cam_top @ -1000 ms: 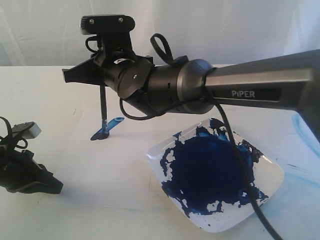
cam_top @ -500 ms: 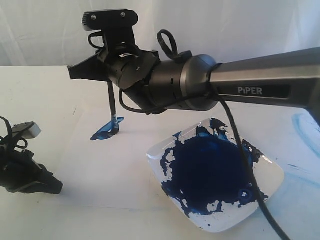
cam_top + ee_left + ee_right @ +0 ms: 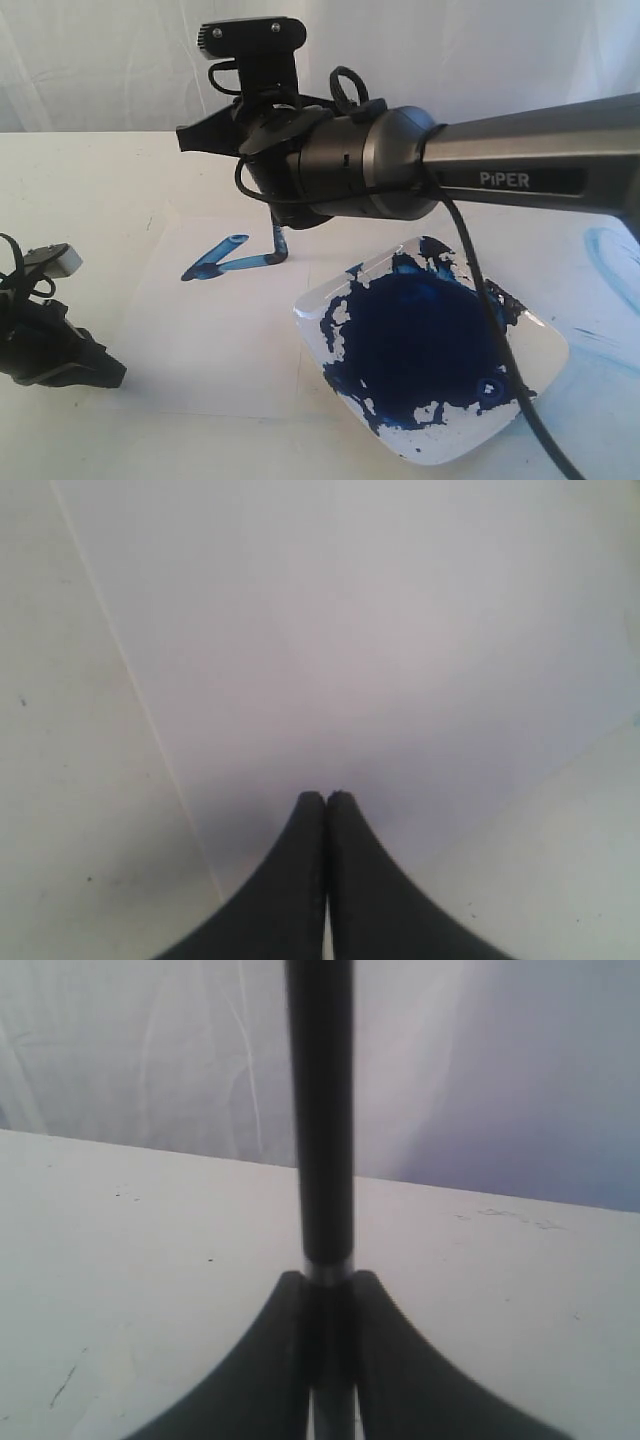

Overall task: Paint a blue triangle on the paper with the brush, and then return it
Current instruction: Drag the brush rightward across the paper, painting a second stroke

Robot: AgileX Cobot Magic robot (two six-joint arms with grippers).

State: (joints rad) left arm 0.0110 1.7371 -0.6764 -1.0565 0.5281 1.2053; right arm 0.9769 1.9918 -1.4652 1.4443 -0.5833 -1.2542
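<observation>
Broadly, the cream worktop (image 3: 80, 170) carries everything; on it lies the white paper (image 3: 200, 330), a large thin sheet; the right arm (image 3: 520, 165) reaches in from the right above a square plate (image 3: 545, 345) smeared with dark-blue paint, which sits at the paper's right side; the left gripper (image 3: 326, 798) rests low at the left by the paper's edge, its fingers pressed together with nothing between them; the right gripper (image 3: 325, 1280) is clenched on the black handle of the brush (image 3: 320, 1110), which hangs roughly upright, blue-stained tip down on the paper; the blue triangle (image 3: 212, 258) lies on the far part of the sheet, two strokes meeting at a dark left point, the lower one ending at the brush tip.
</observation>
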